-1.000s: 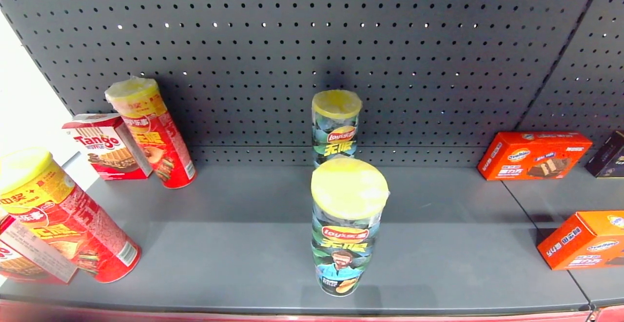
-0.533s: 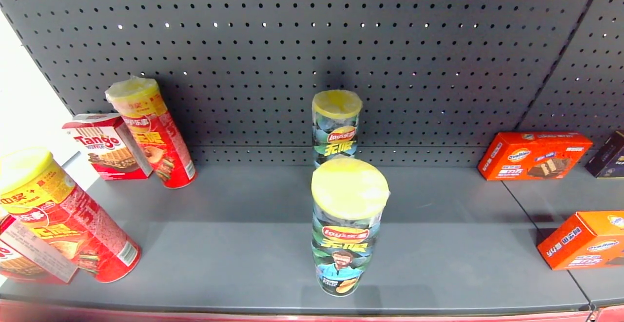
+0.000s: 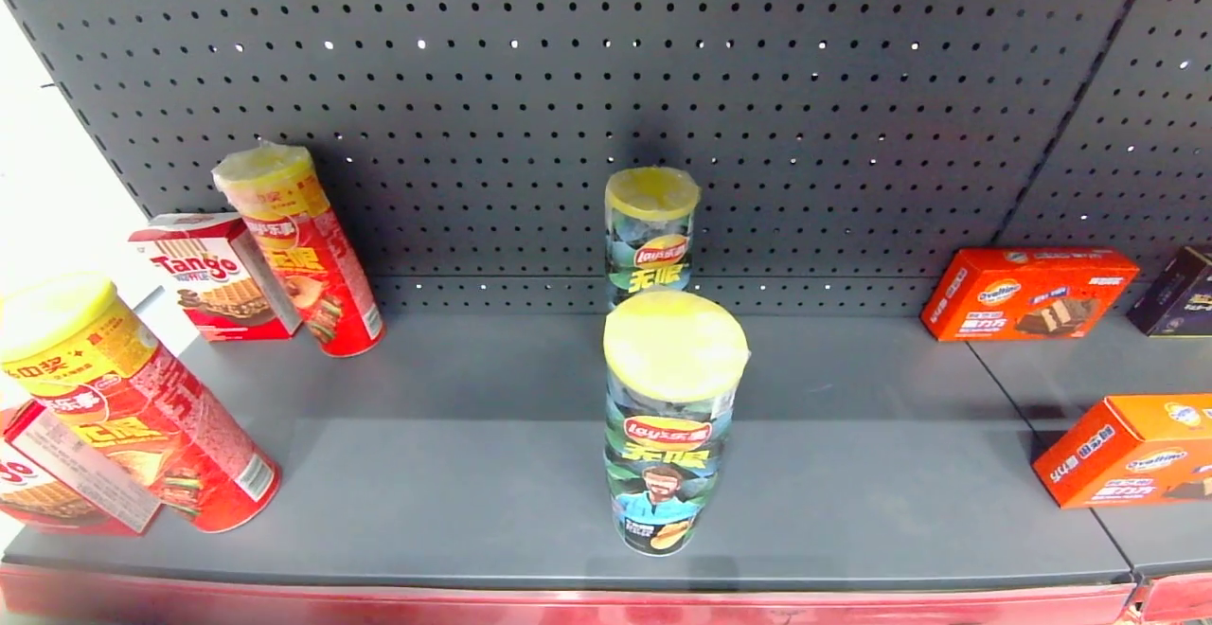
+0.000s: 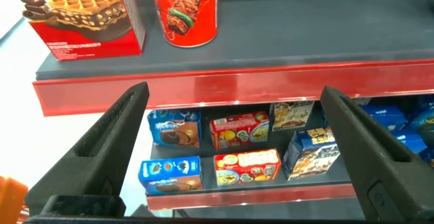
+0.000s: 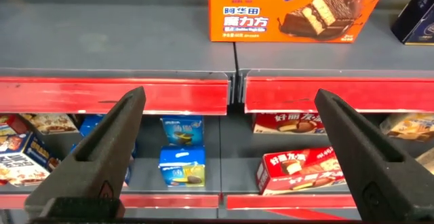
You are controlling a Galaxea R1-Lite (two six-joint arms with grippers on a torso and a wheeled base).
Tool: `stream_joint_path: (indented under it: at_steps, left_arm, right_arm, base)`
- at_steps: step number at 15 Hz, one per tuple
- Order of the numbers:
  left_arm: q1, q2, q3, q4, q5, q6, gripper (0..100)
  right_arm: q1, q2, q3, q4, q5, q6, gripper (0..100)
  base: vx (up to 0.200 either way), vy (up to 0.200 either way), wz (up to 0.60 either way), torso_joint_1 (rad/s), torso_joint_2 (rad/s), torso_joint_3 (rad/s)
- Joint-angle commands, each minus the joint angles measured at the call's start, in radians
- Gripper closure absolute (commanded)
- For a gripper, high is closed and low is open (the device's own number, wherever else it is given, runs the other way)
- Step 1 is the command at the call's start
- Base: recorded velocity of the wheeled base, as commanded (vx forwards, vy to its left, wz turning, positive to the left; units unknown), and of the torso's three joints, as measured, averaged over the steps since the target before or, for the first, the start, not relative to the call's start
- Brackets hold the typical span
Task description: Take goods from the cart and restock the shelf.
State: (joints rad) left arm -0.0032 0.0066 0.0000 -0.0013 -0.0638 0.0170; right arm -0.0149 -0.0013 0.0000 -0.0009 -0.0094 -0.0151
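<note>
On the grey shelf [image 3: 454, 473] two green chip cans with yellow lids stand upright in the middle, one at the front [image 3: 670, 426] and one behind it [image 3: 650, 232] by the pegboard. My left gripper [image 4: 234, 91] is open and holds nothing, in front of the shelf's red front edge [image 4: 237, 85], below a red chip can [image 4: 186, 10] and a wafer box [image 4: 81, 13]. My right gripper [image 5: 230, 94] is also open and holds nothing, at the red edge [image 5: 115, 94] below an orange chocolate box [image 5: 295, 10].
At the left stand two red chip cans [image 3: 301, 251] [image 3: 133, 407] and wafer boxes [image 3: 213, 275]. Orange boxes [image 3: 1027, 292] [image 3: 1122, 450] and a dark box [image 3: 1174, 292] lie at the right. Lower shelves hold several small snack boxes [image 4: 237, 146] [image 5: 183, 153]. Bare shelf lies either side of the green cans.
The head view has shifted slightly, so the camera has moved. The goods on the shelf keep their places.
</note>
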Motion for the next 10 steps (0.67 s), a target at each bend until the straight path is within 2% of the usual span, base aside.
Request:
stream_joint_path:
  at_steps: [1, 10]
  left_arm:
    - [0.000, 0.000, 0.000, 0.000, -0.001, 0.000, 0]
    - [0.000, 0.000, 0.000, 0.000, -0.001, 0.000, 0]
  right_arm:
    - [0.000, 0.001, 0.000, -0.001, 0.000, 0.000, 0]
    - [0.000, 0.001, 0.000, -0.001, -0.003, 0.001, 0]
  base:
    - [0.000, 0.000, 0.00, 0.000, 0.00, 0.000]
    - [0.000, 0.000, 0.00, 0.000, 0.00, 0.000]
